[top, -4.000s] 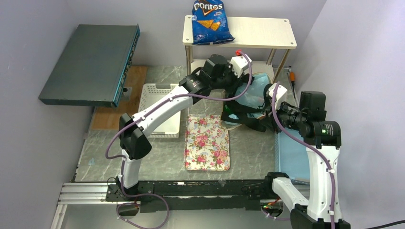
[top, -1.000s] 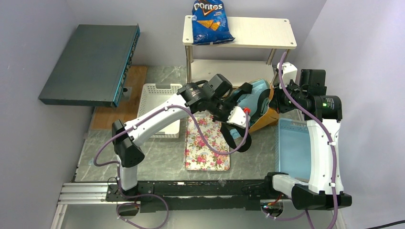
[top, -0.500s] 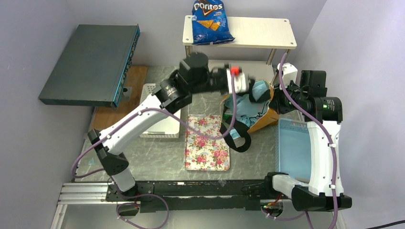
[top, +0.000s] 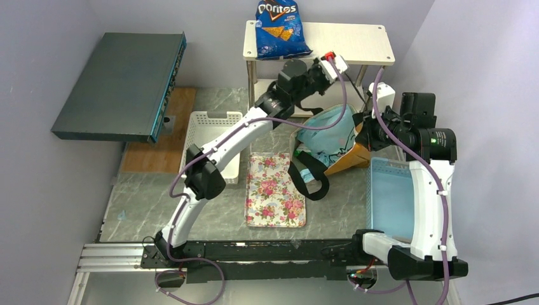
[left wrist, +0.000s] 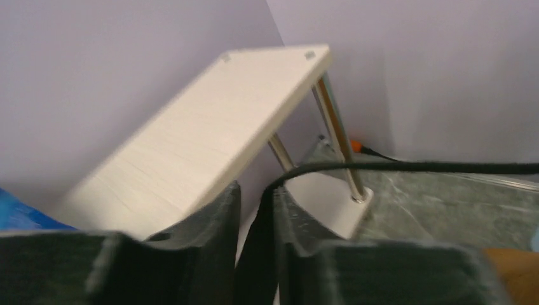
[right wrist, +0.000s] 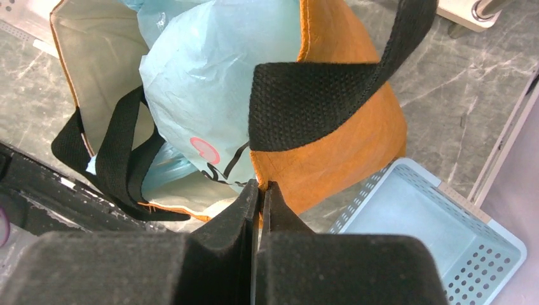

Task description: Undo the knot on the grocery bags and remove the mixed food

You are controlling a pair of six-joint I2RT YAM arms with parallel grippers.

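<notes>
The orange-tan tote (top: 353, 159) (right wrist: 343, 146) lies tipped on the table with its mouth open. The light-blue plastic bag (top: 325, 135) (right wrist: 210, 82) bulges out of it. My right gripper (right wrist: 259, 189) (top: 367, 130) is shut on the tote's orange rim. My left gripper (left wrist: 254, 190) (top: 340, 68) is raised by the shelf's front edge, opening at a black strap (left wrist: 407, 167) that runs taut toward the tote. The other strap loop (top: 309, 181) (right wrist: 114, 159) hangs slack by the tray. I see no knot. The mixed food is hidden inside the bags.
A floral tray (top: 275, 189) lies left of the tote, with a white basket (top: 213, 149) beyond it. A light-blue basket (top: 391, 197) (right wrist: 445, 241) stands at the right. The white shelf (top: 346, 41) (left wrist: 210, 121) carries a blue Doritos bag (top: 279, 28). A dark flat box (top: 121, 86) sits far left.
My left gripper rose from beside the tray, passed over the tote and now sits by the shelf with the strap drawn up. The right gripper has closed on the tote's rim.
</notes>
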